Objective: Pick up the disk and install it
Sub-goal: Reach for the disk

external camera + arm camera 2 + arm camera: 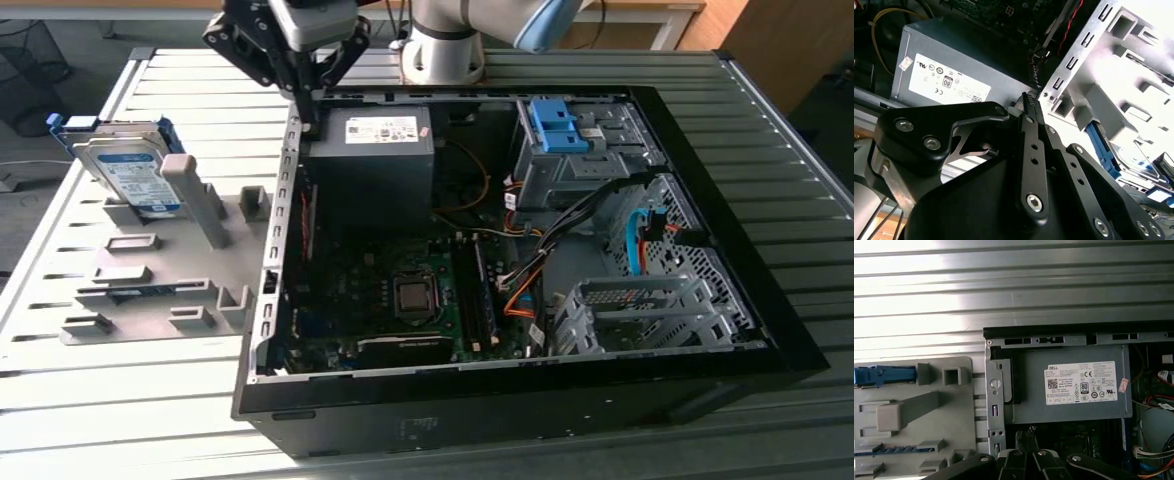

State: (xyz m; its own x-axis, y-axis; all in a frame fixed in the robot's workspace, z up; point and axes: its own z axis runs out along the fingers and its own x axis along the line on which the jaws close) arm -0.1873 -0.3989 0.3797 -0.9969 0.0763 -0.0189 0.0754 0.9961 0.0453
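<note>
Partly hidden disk (pixel 127 175), seemingly upright.

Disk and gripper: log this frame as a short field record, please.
disk: propped upright in the grey holder, on the exterior view's left of the computer case
gripper: over the case wall beside the power supply, apart from the disk
fingers: shut, holding nothing
task state: disk not yet picked up
</note>
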